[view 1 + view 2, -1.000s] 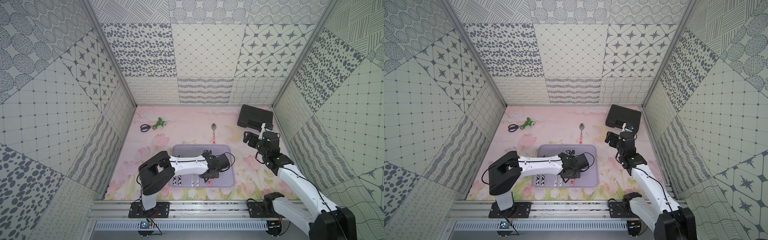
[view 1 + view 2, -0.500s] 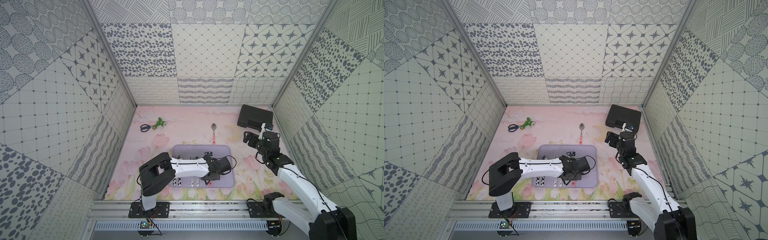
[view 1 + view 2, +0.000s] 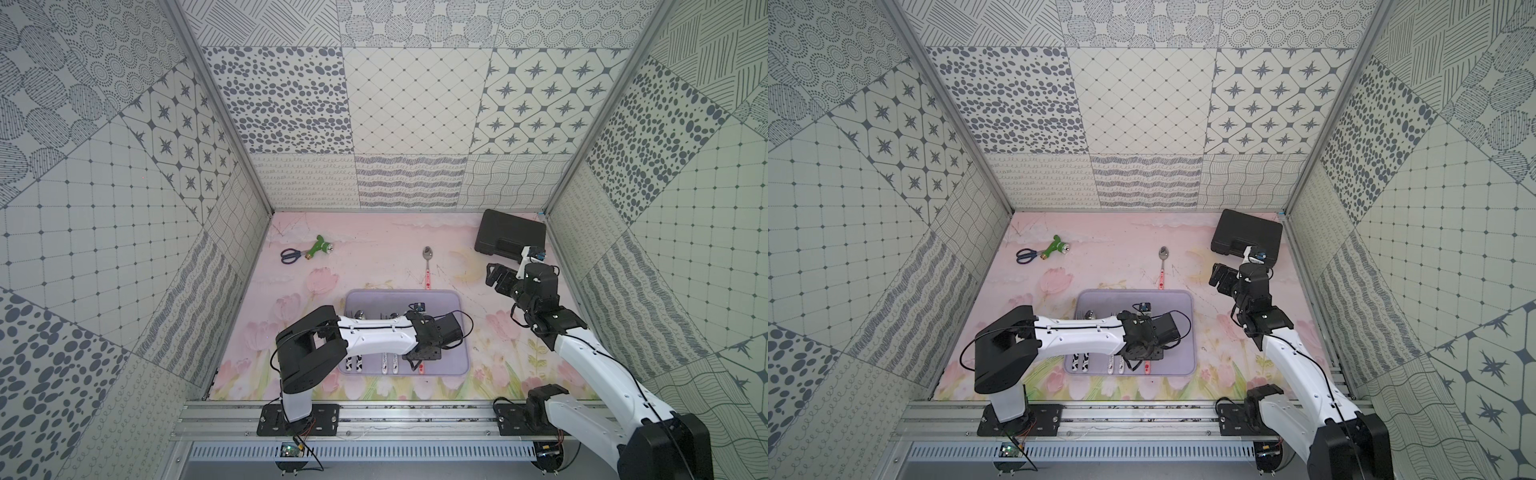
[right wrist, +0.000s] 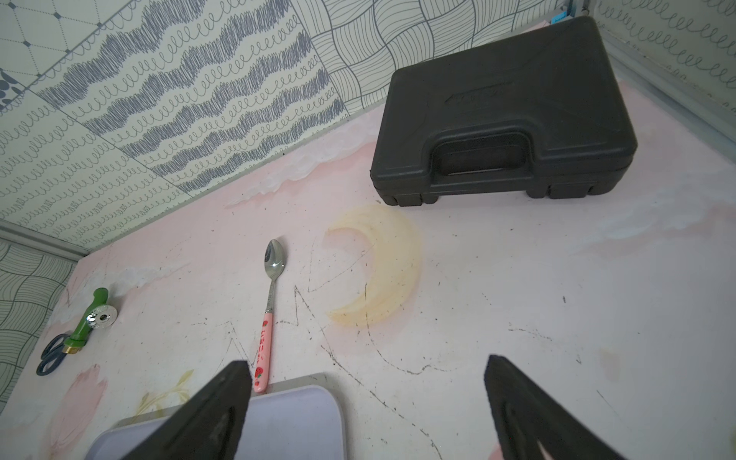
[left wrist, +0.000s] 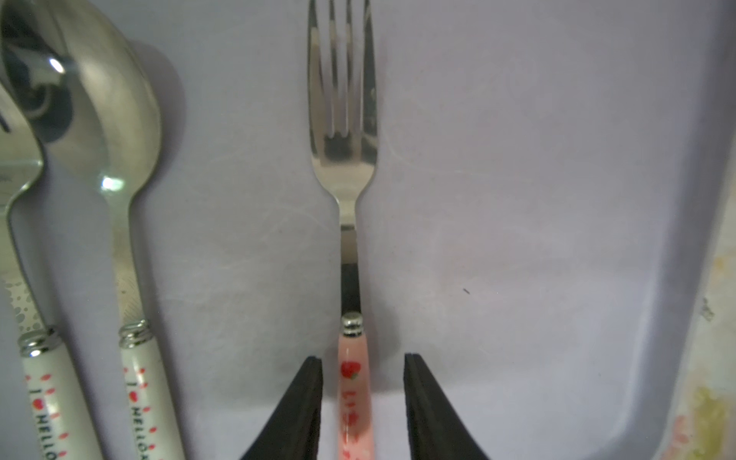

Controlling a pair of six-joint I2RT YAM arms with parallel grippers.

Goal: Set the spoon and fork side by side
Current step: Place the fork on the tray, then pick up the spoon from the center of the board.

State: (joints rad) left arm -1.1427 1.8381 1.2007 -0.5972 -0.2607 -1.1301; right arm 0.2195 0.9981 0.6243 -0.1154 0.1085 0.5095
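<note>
Fork [image 5: 345, 159] and spoon [image 3: 427, 268] lie parallel, heads toward the back wall [image 3: 407, 183].

In both top views, bare worktop [image 3: 374, 266] spans mid-frame between the scissors [image 3: 289, 255] at left and the black case [image 3: 509, 235] at upper right, broken only by the spoon [image 3: 427, 266]. The left arm [image 3: 374, 338] lies across the tray [image 3: 459, 361]; its right strip is free.

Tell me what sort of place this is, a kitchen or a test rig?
Most likely a lab test cell, not a kitchen: patterned panels wall it in, two robot arms are bolted to an aluminium rail, and the cutlery tray sits on a printed floral mat.
</note>
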